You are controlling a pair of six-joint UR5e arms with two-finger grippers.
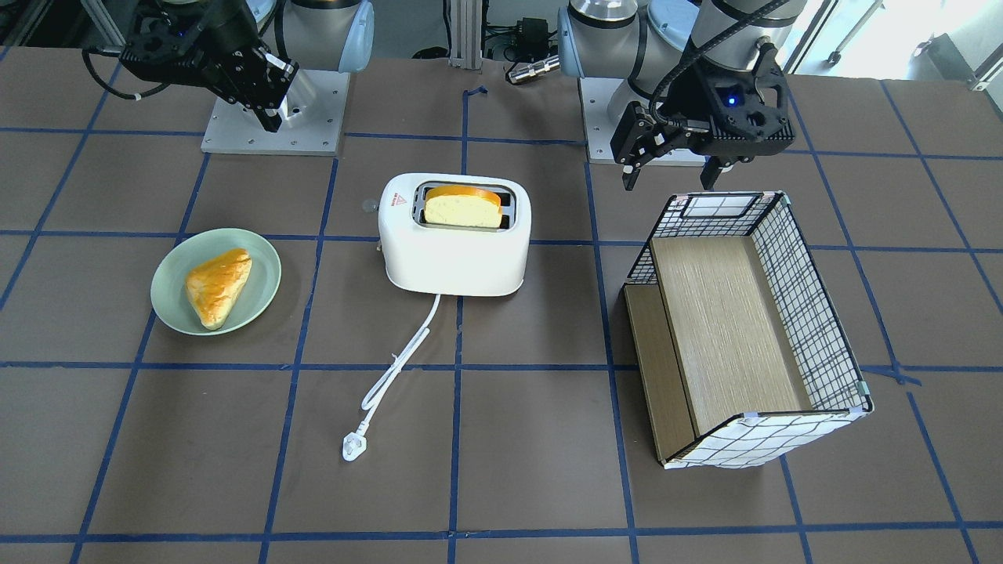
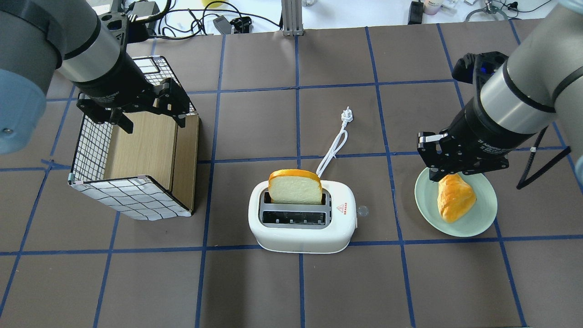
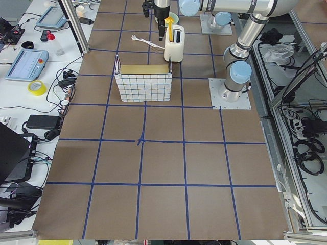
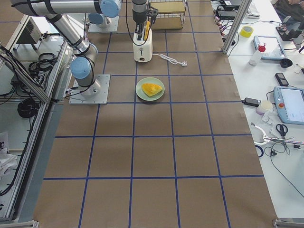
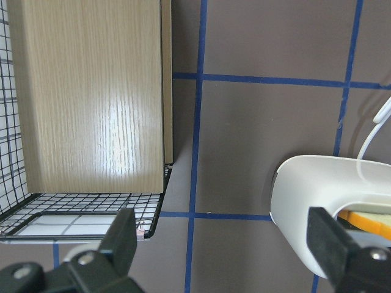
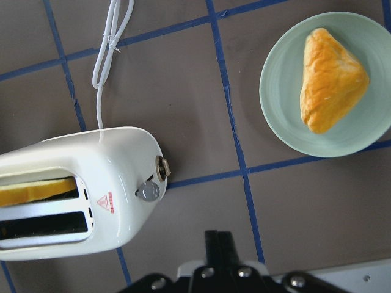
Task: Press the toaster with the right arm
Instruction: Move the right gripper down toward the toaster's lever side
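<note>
The white toaster [image 1: 454,254] stands mid-table with a bread slice [image 1: 462,207] upright in one slot; it also shows in the overhead view [image 2: 300,228]. Its small grey lever [image 6: 148,191] sticks out of the end that faces the plate, and it also shows in the overhead view [image 2: 363,210]. My right gripper [image 2: 439,175] is shut and empty. It hovers over the plate's edge, off to the lever side of the toaster and well apart from it; in the right wrist view [image 6: 218,241] its fingers lie together. My left gripper [image 2: 154,120] is open and empty over the basket.
A green plate [image 2: 483,218] holds a pastry [image 2: 454,198] right of the toaster. A wire basket with a wooden shelf [image 2: 91,150] lies on its side at the left. The toaster's white cord and plug [image 2: 347,115] trail away over the table.
</note>
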